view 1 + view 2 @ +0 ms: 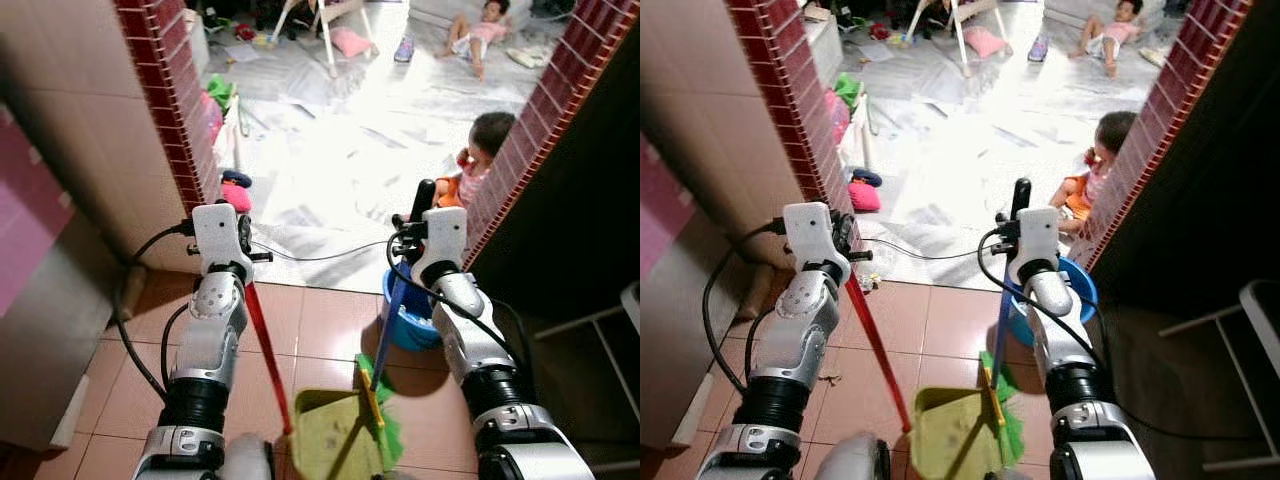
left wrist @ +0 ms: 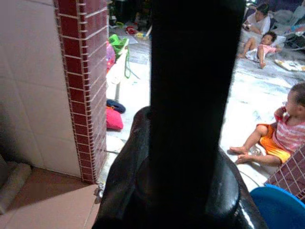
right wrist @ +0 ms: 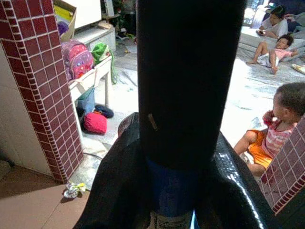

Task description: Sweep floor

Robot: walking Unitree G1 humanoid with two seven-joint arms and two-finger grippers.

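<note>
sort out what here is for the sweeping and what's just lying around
For the job:
- broom with blue handle, held in the right gripper
- green dustpan on a red handle, held by the left gripper

Lying about:
- blue basin
- red cushion
- pink backpack
- crumpled wrapper on the tiles

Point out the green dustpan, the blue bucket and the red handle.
green dustpan (image 1: 325,430), left eye view, on its flat pan.
blue bucket (image 1: 408,328), left eye view, on its outer wall below the right arm.
red handle (image 1: 266,355), left eye view, midway down the shaft.
</note>
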